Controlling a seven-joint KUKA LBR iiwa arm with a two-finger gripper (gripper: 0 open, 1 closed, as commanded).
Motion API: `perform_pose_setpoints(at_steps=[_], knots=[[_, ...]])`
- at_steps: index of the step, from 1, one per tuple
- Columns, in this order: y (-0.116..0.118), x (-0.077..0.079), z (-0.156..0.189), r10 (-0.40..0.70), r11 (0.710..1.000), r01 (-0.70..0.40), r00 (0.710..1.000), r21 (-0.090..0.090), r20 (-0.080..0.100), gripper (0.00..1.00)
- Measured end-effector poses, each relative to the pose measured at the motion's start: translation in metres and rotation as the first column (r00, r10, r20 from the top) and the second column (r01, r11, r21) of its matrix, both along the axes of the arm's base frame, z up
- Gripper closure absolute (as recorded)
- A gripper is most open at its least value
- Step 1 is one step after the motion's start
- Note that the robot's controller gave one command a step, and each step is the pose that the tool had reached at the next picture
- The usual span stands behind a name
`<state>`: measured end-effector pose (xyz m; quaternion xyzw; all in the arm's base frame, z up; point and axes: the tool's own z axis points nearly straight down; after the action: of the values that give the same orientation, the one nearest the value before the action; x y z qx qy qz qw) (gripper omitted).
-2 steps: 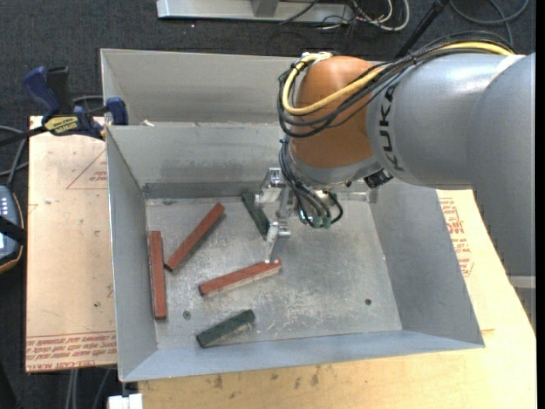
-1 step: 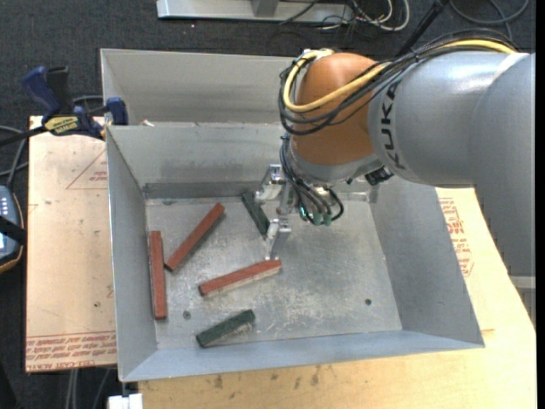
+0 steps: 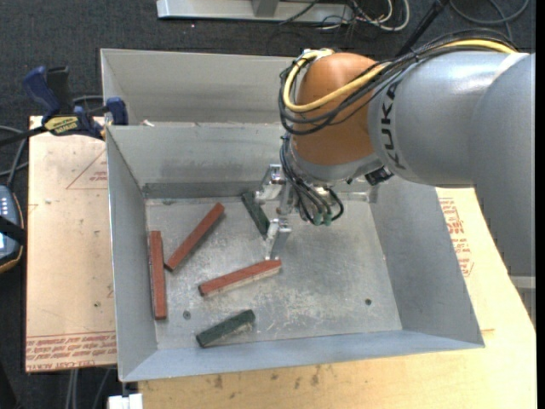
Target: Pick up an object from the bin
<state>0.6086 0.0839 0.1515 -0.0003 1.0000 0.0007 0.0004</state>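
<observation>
In the camera view, the arm (image 3: 460,118) with its orange cover (image 3: 332,109) comes in from 3 o'clock over the grey bin (image 3: 128,228), and the gripper (image 3: 275,239) hangs down near the middle of the floor. Whether the claw is open or closed cannot be told, and nothing is seen held in it. At 6 o'clock from its tip, just below, lies the right end of the middle brown-red bar (image 3: 240,278), flat on the floor and rising slightly toward 3 o'clock; whether the two touch is unclear. Just beside the gripper at 10 o'clock a dark green bar (image 3: 254,211) lies tilted. Toward 9 o'clock rests a slanting brown-red bar (image 3: 194,237), and beyond it a left-wall brown-red bar (image 3: 157,273) runs from 12 to 6. A second dark green bar (image 3: 225,328) lies at 7 o'clock, near the front wall.
</observation>
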Motion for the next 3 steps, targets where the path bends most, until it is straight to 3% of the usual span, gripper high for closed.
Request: perform_pose_setpoints(at_steps=[1,2,3], knots=[[0.026,0.013,-0.024,-0.008,1.0,0.008,1.0,0.0,0.007,0.0],[0.033,0.012,-0.033,-0.001,1.0,0.001,1.0,0.001,0.006,0.0],[-0.009,-0.035,-0.043,0.057,0.998,-0.057,0.998,-0.002,-0.006,0.0]])
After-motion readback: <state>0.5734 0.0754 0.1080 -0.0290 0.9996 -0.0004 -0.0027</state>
